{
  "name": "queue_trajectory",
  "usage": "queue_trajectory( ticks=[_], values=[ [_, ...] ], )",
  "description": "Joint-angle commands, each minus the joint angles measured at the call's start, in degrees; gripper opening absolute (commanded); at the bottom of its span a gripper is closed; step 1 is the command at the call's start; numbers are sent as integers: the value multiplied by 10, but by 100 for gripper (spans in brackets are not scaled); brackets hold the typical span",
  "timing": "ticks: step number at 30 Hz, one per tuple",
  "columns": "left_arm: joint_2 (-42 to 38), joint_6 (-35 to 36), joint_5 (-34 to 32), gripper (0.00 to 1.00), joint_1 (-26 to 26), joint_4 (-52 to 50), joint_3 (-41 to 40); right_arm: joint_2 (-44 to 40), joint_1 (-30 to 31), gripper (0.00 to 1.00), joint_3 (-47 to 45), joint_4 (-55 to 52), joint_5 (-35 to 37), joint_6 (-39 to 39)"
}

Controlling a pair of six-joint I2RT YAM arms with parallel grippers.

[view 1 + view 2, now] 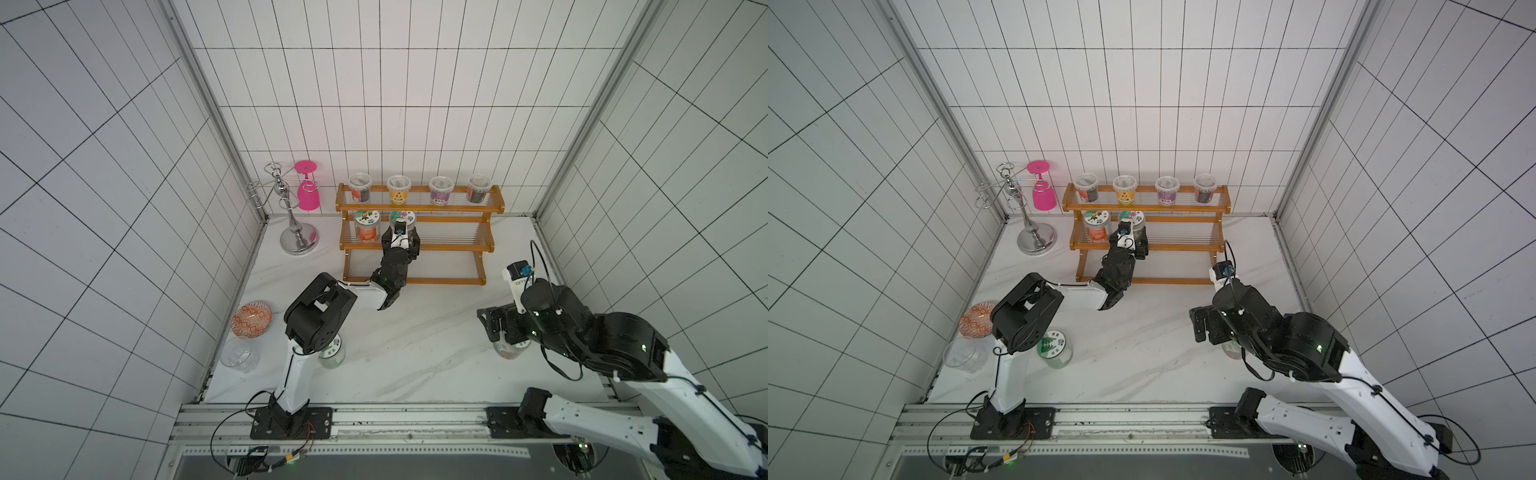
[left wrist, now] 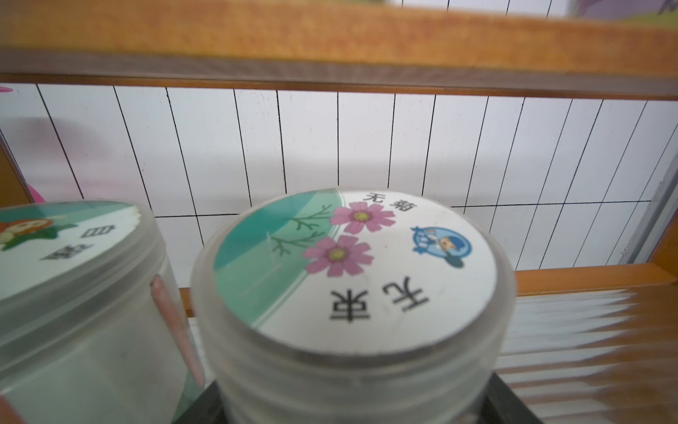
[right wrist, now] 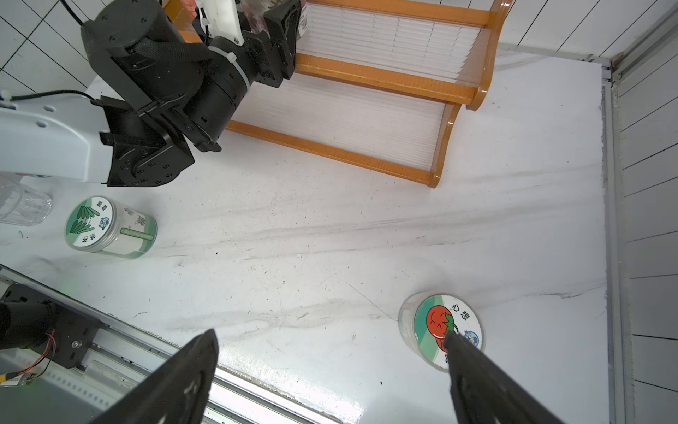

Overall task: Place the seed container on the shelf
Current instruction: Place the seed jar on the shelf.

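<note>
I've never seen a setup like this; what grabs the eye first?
The orange-brown wooden stepped shelf at the back wall stands out, where the left gripper opens around a clear plastic jar with a pink-flower lid at the middle tier. Beside it, a bright pink goblet hangs upside down from a chrome stand. Nearer the front, the right gripper hangs open over a tomato-lidded clear jar.

Both top views are evenly, softly lit, with faint shadows on the white surface (image 1: 415, 365), a pinkish tint on the wall above the shelf (image 1: 419, 206), and tile lines bowing toward the frame edges. The left wrist view is sharp on the lid of the seed container (image 2: 359, 264) and the tiled wall behind, and the rail across the top is blurred; the right wrist view is crisp, though the right pincer (image 3: 330, 334) at the bottom is dark and soft
</note>
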Motion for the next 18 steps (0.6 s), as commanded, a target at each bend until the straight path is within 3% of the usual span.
queue_trajectory(
  ticks=[1, 7, 18],
  values=[
    [18, 0, 5, 76, 4, -6, 17, -6, -4, 99, -12, 1, 5, 8],
    [7, 9, -8, 98, 1, 2, 6, -8, -4, 99, -12, 1, 7, 6],
    [-59, 34, -18, 99, -19, 31, -60, -7, -5, 99, -13, 1, 4, 4]
  ],
)
